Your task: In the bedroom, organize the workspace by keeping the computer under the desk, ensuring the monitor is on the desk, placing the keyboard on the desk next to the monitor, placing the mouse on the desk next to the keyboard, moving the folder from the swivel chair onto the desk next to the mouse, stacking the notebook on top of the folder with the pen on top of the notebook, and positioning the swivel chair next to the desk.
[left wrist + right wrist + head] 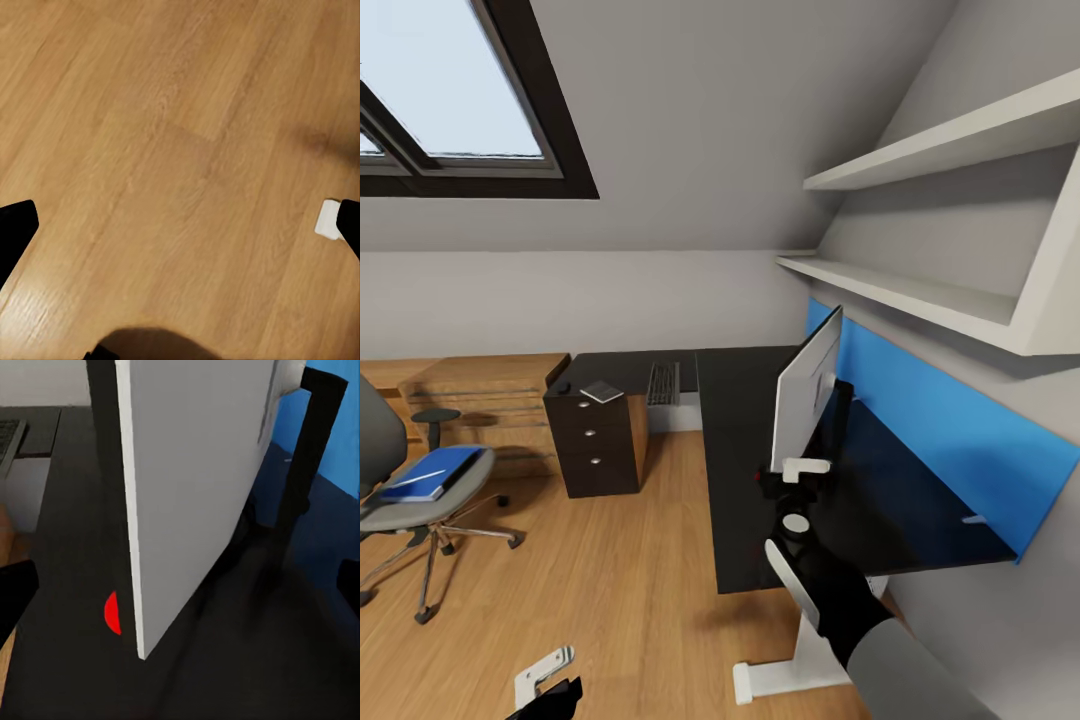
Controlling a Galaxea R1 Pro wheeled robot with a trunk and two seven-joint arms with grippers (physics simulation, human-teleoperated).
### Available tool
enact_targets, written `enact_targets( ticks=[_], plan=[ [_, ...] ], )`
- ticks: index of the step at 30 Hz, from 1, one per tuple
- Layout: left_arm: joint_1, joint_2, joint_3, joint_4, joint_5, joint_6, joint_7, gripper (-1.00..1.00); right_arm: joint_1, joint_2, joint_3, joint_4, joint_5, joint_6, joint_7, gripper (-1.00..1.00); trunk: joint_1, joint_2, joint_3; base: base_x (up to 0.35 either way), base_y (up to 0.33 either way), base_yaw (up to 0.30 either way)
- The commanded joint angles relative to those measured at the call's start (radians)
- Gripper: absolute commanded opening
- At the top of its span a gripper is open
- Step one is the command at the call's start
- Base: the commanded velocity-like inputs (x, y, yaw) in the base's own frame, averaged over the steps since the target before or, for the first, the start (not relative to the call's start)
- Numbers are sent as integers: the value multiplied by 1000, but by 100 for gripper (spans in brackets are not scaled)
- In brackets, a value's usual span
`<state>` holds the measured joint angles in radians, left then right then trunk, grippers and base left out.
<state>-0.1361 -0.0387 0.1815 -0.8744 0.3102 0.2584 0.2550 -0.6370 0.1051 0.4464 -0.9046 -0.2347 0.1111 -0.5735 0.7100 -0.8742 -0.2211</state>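
The monitor [806,392] stands edge-on on the black desk [740,500], white back toward the blue panel. My right gripper [792,480] is open at its lower corner, and in the right wrist view the monitor [195,495] sits between the spread fingers [15,600]. The keyboard [663,383], grey notebook [602,391] and small black mouse [563,387] lie on the desk's far wing. On the swivel chair [400,505] at the left rests the blue folder [435,470] with a thin white pen [418,479] on it. My left gripper [550,688] hangs open over the floor. The computer is out of view.
A dark three-drawer unit [595,445] stands under the desk's far wing, with a low light-wood cabinet [490,395] beside it. White shelves [920,290] jut out above the blue panel [960,430]. The white desk leg [800,660] is near my right arm. Wood floor [180,150] spreads between chair and desk.
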Motion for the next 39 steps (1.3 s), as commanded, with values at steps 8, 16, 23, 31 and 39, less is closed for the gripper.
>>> enact_targets(
  ticks=[8, 16, 23, 31, 39],
  plan=[
    [0, -1, 2, -1, 10, 4, 4, 100, 0, 0, 41, 0, 115, -29, -96, 100, 0, -1, -1, 104, 3, 0],
    [0, -3, 2, 0, 10, 4, 4, 100, 0, 6, 61, -1, 183, -70, -187, 100, 0, -1, -1, 91, 0, 0],
    [0, -4, 2, 0, 10, 4, 4, 100, 0, 7, 61, 6, 243, -222, -228, 100, 0, -1, -1, 4, 0, 0],
    [0, -4, 2, 0, 10, 4, 4, 100, 0, 7, 64, 8, 261, -246, -240, 100, 0, -1, -1, 0, 0, 0],
    [0, -4, 1, 0, 10, 4, 4, 100, 0, 7, 64, 9, 262, -249, -241, 100, 0, -1, -1, 103, 94, 0]
  ],
)
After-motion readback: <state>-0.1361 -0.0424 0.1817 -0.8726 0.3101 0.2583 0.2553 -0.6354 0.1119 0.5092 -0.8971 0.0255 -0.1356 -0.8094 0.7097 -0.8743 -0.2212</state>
